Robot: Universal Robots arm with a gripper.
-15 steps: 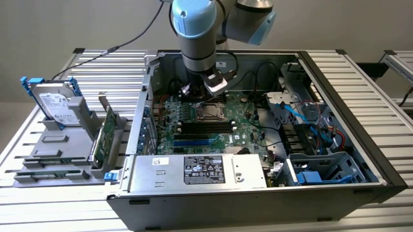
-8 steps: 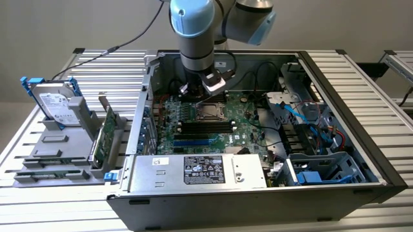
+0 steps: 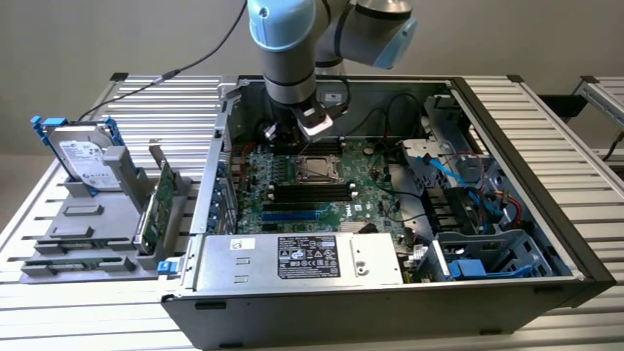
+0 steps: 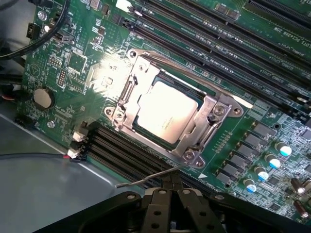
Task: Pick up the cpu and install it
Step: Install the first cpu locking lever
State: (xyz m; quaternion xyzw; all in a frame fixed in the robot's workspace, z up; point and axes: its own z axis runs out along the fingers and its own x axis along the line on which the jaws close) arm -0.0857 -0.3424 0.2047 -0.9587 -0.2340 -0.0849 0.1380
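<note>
cpu (image 4: pixel 167 112) sitting in motherboard (image 4: pixel 73 68) socket inside metal frame (image 4: pixel 206 119), gripper (image 4: pixel 170 187) clenched on nothing, hovering just beside socket, lever wire (image 4: pixel 146 180) sticking out near gripper

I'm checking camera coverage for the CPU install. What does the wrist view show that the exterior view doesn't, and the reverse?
Clearer in the wrist view: a coin cell battery and a thin socket lever lying loose beside the frame.

Exterior view alone: the hard drive in its holder outside the case, the power supply, and the arm above the motherboard.

Both: the cpu seated in its socket, and the black memory slots.
</note>
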